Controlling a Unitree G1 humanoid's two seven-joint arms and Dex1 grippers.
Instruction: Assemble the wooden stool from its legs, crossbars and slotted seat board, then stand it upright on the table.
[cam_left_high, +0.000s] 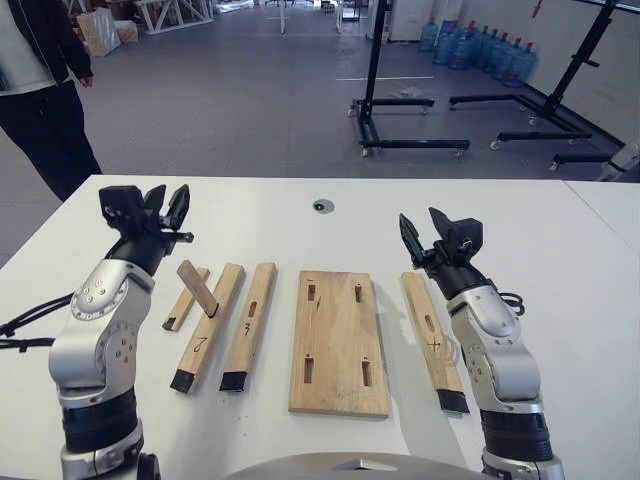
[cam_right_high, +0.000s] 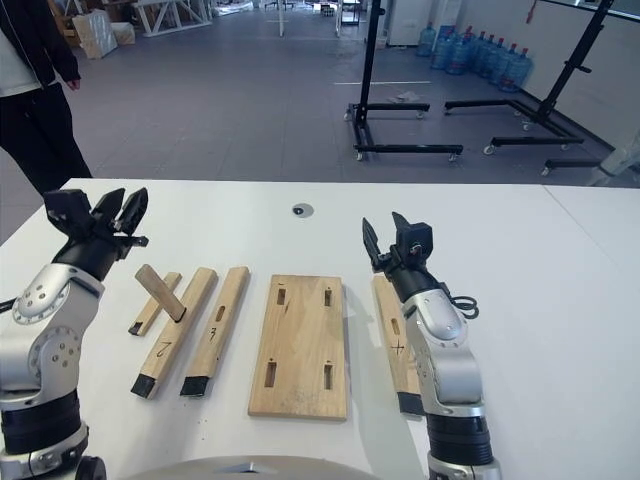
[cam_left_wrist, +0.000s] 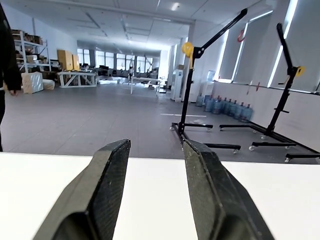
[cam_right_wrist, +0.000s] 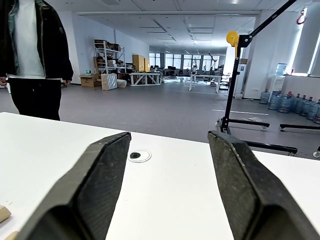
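Lying flat on the white surface (cam_left_high: 560, 260), the slotted seat board (cam_left_high: 338, 340) has two legs (cam_left_high: 207, 325) and two crossbars (cam_left_high: 190, 295) to its left and one leg (cam_left_high: 432, 340) to its right. The left tool (cam_left_high: 170, 200) and the right tool (cam_left_high: 420, 222) flank the board's far end, both part open and empty.

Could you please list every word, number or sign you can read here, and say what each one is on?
"2": handwritten on the left leg, with a crossbar standing up out of it.
"3" or "7", unclear: handwritten on the middle leg.
"+": handwritten on the right leg, beside the seat board.
Labels on the water bottles: too small to read.
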